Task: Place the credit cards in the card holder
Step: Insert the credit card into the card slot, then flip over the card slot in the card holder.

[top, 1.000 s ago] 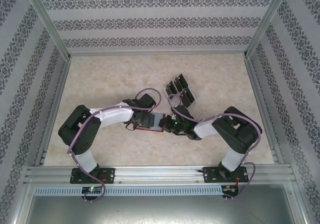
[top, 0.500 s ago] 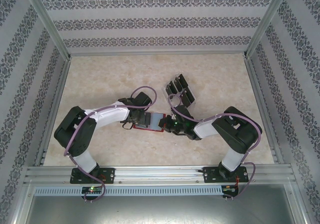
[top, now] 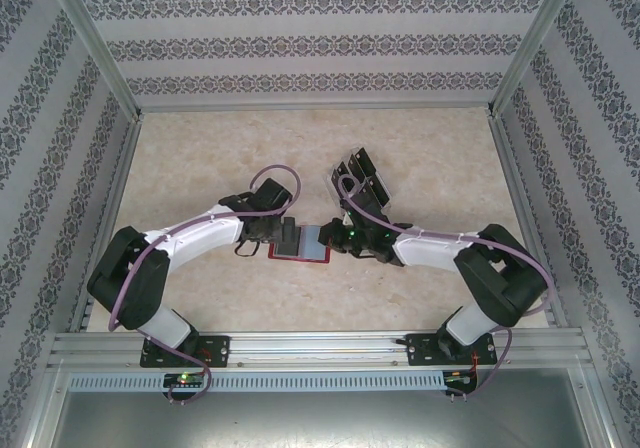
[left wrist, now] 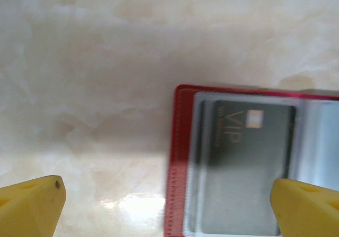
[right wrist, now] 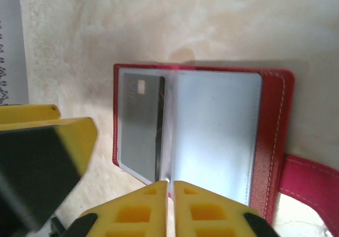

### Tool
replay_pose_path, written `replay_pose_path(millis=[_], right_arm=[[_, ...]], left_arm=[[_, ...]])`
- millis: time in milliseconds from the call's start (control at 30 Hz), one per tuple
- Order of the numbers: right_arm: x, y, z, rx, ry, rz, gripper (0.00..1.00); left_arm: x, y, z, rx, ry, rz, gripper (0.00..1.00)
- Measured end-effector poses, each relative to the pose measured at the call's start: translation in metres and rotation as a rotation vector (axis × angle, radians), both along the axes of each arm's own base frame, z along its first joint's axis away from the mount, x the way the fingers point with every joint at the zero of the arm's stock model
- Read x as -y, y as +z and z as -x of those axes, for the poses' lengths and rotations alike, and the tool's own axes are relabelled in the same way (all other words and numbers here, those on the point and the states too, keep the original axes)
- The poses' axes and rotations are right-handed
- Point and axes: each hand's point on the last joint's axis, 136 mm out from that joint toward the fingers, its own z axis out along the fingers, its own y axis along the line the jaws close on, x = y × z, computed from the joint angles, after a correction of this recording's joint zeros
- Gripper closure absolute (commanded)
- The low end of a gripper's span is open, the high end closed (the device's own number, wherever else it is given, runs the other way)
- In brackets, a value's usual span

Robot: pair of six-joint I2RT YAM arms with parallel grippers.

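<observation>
A pale, marble-patterned tabletop (top: pixel 200 158) carries two things. A red card holder (top: pixel 312 240) lies opened flat near its middle, grey pockets up, a dark credit card (left wrist: pixel 249 163) tucked in one. Just beyond it stands a clear tiered rack (top: pixel 345 176) holding black credit cards (top: pixel 376 194)

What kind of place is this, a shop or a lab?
Probably a lab robot test cell: an aluminium frame boxes in a marble-look tabletop, patterned panels wall three sides, and the left arm and right arm are bolted to its near rail.
</observation>
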Motion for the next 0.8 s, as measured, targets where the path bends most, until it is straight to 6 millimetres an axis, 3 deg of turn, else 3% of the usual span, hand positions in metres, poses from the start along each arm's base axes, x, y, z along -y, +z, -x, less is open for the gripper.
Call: replay_pose_path(millis=[167,333,800], right_arm=[[0.007,0.004,-0.002,0.012,0.021,0.099,0.67],[0.013,-0.007,0.008,-0.015,0.054,0.194,0.66],[-0.002,-0.036,0.02,-0.069,0.12,0.283,0.66]], left_arm=[[-0.016,-0.02,0.016,-0.055,0.014,-0.036,0.0],[-0.022,-0.027,0.021,-0.07,0.024,-0.046,0.0],[-0.022,-0.035,0.021,-0.058,0.024,-0.031,0.0]])
